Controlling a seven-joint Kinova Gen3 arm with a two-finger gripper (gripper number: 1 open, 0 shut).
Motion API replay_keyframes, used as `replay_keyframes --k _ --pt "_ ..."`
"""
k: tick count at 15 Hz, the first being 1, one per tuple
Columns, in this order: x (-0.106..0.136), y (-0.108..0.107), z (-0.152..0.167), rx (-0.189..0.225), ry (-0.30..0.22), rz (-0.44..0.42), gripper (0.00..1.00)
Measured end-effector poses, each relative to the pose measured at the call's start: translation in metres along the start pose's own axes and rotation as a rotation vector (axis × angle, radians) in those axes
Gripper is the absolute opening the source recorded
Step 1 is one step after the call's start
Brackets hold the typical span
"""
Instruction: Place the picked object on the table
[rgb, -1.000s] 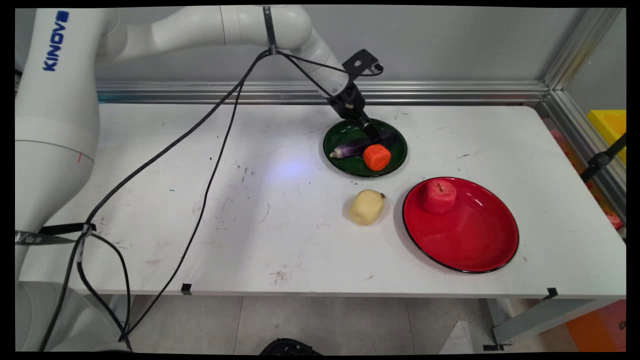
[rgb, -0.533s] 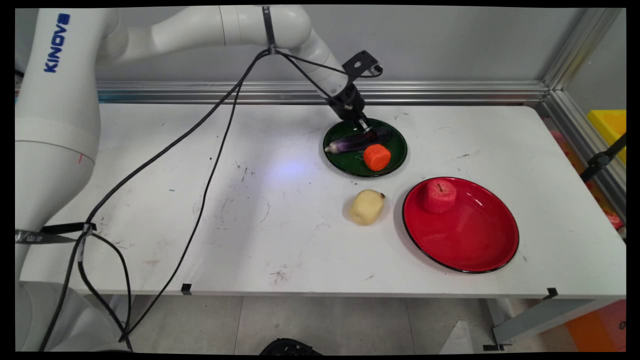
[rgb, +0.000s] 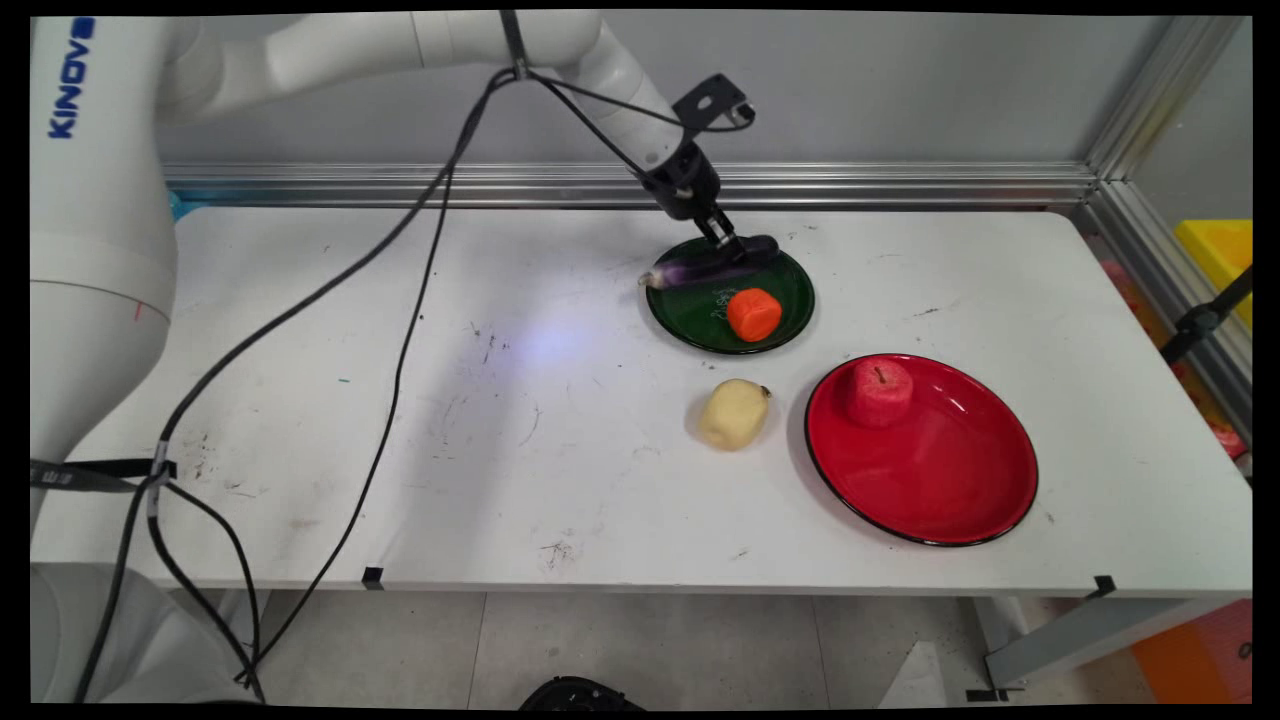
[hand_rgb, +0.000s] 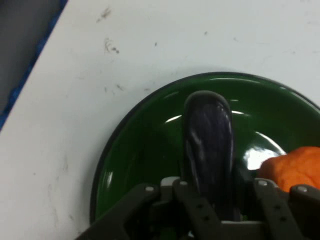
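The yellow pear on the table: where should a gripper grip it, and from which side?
Grip the yellow pear across its broad middle, coming straight down. It lies on its side on the bare table, stem end up-right, apart from the red plate and green plate.

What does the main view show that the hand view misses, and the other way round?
Only the main view shows the pear on the white table and the apple on the red plate. Only the hand view shows, close up, the gripper closed around the eggplant. Both show the eggplant, the green plate and the orange carrot piece.
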Motion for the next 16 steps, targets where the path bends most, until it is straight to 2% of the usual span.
replay_keyframes --k 6,12,16 --pt "-0.003 0.013 -0.066 0.009 0.011 0.084 0.00" --pt "-0.035 0.043 -0.139 -0.003 -0.003 0.185 0.00" --pt "-0.061 0.066 -0.166 -0.032 -0.015 0.256 0.00"
